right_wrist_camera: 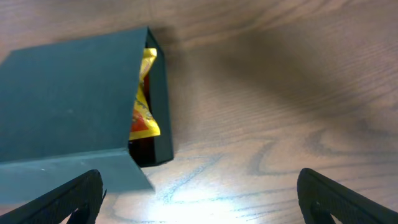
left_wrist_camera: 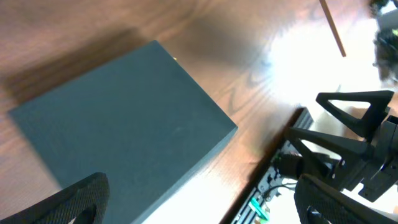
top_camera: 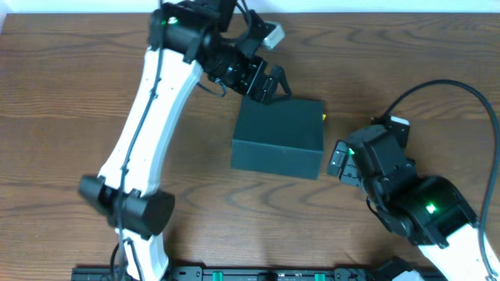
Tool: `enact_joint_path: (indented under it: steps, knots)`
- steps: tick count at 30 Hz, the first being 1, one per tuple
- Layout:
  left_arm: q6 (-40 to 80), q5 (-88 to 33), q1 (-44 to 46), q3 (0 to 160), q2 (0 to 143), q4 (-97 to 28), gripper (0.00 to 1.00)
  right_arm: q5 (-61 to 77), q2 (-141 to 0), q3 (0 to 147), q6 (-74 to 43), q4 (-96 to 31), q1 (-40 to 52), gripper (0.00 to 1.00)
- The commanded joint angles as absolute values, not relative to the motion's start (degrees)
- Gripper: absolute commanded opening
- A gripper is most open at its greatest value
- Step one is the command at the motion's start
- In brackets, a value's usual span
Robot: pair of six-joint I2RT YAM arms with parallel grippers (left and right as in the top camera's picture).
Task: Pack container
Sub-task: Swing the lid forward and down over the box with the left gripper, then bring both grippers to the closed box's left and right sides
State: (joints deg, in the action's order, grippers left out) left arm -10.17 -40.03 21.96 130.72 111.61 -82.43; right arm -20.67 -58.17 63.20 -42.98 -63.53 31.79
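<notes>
Nearest the robot's base, the right gripper (top_camera: pixel 337 158) hangs just beside the right-hand wall of the container (top_camera: pixel 279 136). Its fingers are spread wide and hold nothing. The dark green box sits on the wooden table (top_camera: pixel 62 101) about mid-way between the two arms, with its flap lid (right_wrist_camera: pixel 62 99) lying down over the top. From the right wrist, a yellow snack packet (right_wrist_camera: pixel 144 102) shows through a gap at the box's open side, so at least one item is inside (how many more, I cannot tell). Beyond the box, at its far edge, the left gripper (top_camera: pixel 269 82) hovers with its fingers also parted and empty.

No loose packets show on the table, so the filling looks largely done. What seems left is the closing, because the flap appears lowered but not fully seated along that side. The gap needs pressing or tucking shut before the packing counts as finished.
</notes>
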Motion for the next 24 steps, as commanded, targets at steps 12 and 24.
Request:
enact_joint_path:
  steps: [12, 24]
  knots:
    - [-3.9, -22.7, 25.0, 129.2, 105.4, -89.5, 0.96, -22.9, -60.9, 63.3, -37.8, -62.2, 32.2, 0.99]
    - [7.1, -0.1, 25.5, 128.8, 93.1, -96.8, 0.96, -14.5, -73.6, 63.3, -30.9, -49.2, 32.2, 0.99]
